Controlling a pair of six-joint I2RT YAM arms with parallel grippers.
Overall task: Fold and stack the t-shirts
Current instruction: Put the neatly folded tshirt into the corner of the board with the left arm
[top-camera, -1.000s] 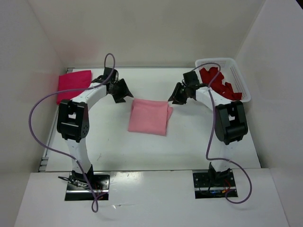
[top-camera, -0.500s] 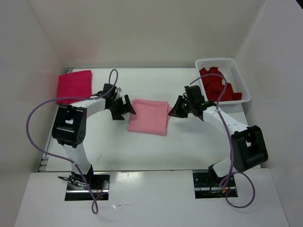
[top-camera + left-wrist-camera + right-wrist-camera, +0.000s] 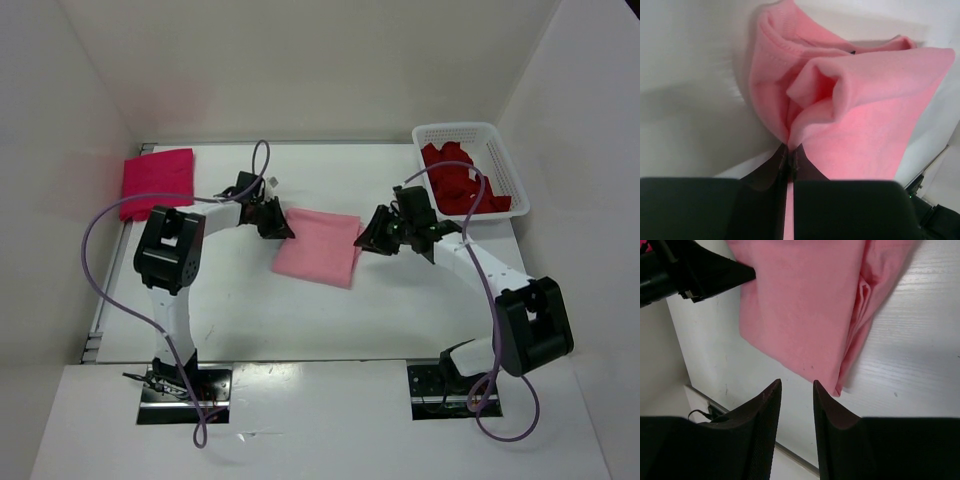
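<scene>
Step in hand: the light pink t-shirt [image 3: 320,250] lies partly folded on the desk [image 3: 250,310] between the two hands. From where I stand it looks to be getting gripped at one edge for one more fold, or for a carry to the stack.
Left hand [image 3: 790,160]: clamped on the shirt's near edge, with the cloth rucked into a soft ridge right ahead of its tips.
Right hand [image 3: 796,390]: fingers apart with nothing between them. The shirt's other edge lies just beyond the tips, not yet taken.
Other shirts: the magenta t-shirt [image 3: 157,182] lies folded flat, well behind the left hand's wrist. The dark red t-shirt [image 3: 455,185] sits crumpled in the basket [image 3: 507,165], off behind the right hand.
Next move: I judge the right hand must slide forward low over the desk and catch all the layers at that edge — a thin bite would let the fold fall open.
Changed: a second ago both hands hung farther back, clear of the cloth. Half a second ago the left one stood open just short of the edge — now it has shut on it, and the shirt sits slightly skewed.
</scene>
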